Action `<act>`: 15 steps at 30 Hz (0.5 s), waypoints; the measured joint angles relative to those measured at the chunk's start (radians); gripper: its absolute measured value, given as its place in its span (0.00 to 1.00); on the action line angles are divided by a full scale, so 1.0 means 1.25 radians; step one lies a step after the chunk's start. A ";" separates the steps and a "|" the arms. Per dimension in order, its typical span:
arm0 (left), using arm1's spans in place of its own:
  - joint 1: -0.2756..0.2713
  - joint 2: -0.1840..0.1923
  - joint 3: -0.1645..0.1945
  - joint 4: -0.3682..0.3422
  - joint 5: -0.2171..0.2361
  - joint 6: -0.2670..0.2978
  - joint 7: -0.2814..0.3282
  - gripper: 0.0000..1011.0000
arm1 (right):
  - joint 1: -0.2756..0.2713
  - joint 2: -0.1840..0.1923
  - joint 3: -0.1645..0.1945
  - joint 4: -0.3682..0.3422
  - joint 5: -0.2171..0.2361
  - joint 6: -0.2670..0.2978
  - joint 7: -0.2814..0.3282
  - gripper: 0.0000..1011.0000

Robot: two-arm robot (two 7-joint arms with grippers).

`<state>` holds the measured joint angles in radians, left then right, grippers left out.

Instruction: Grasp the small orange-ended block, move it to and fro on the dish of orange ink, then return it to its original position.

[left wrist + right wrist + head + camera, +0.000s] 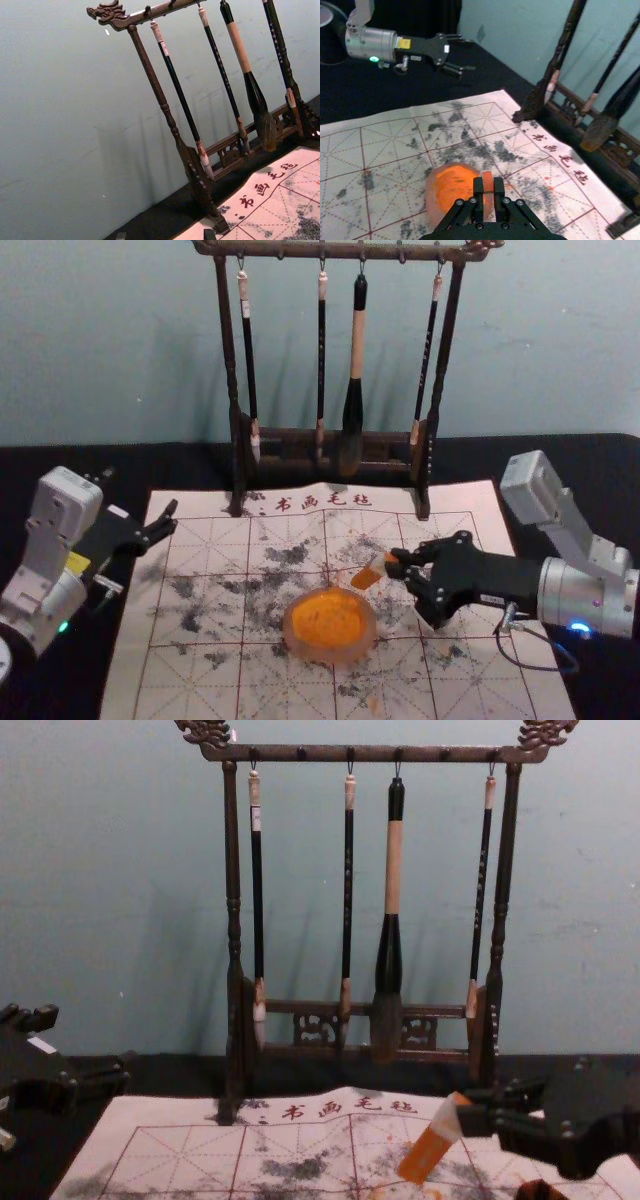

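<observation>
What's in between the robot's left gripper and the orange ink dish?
Just a stretch of the mat with dark smudges on it lies between the left gripper and the dish, as the head view shows.

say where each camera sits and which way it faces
Head: facing forward and down at ink dish; left gripper and right gripper show.
Left wrist: facing the brush rack; its jaws at bottom edge.
Right wrist: facing the dish; its jaws on orange-ended block, left gripper beyond.
Chest: lower, facing the rack; grippers at both sides.
Head and chest share the rack.
</observation>
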<state>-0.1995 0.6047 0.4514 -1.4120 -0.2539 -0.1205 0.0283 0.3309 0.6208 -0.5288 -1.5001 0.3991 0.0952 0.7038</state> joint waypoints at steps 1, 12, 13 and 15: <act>0.000 0.000 0.000 0.000 0.000 0.000 0.000 0.99 | 0.002 0.000 -0.004 0.000 -0.001 0.001 0.002 0.09; 0.000 0.000 0.000 0.000 0.000 0.000 0.000 0.99 | 0.029 0.014 -0.051 0.007 -0.012 0.018 0.030 0.09; 0.000 0.000 0.000 0.000 0.000 0.000 0.000 0.99 | 0.033 0.015 -0.057 0.008 -0.013 0.020 0.034 0.09; 0.000 0.000 0.000 0.000 0.000 0.000 0.000 0.99 | 0.038 0.016 -0.064 0.009 -0.016 0.023 0.038 0.09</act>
<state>-0.1995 0.6047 0.4514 -1.4120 -0.2539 -0.1205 0.0283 0.3781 0.6411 -0.6092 -1.4888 0.3796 0.1238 0.7519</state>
